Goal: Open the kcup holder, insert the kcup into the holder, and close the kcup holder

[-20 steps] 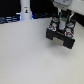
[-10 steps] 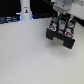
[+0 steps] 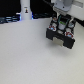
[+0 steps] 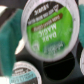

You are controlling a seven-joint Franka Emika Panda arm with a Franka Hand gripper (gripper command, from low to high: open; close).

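Note:
In the exterior view the black kcup holder (image 3: 61,39) stands on the white table towards the exterior view's right. My gripper (image 3: 61,23) hangs directly over it, low at its top. The wrist view is filled by the kcup (image 4: 49,31), a round pod with a green "Dark Magic" lid and a whitish rim. It sits between my teal fingers (image 4: 12,44), which are closed against its sides. Beneath it lies the dark inside of the holder (image 4: 60,67). The kcup itself is too small to make out in the exterior view.
Other pods (image 4: 22,75) lie in the holder under the held kcup, one more at the edge (image 4: 81,62). A white bottle-like object (image 3: 25,10) stands at the back on the exterior view's left. The white table (image 3: 25,55) spreads out in front.

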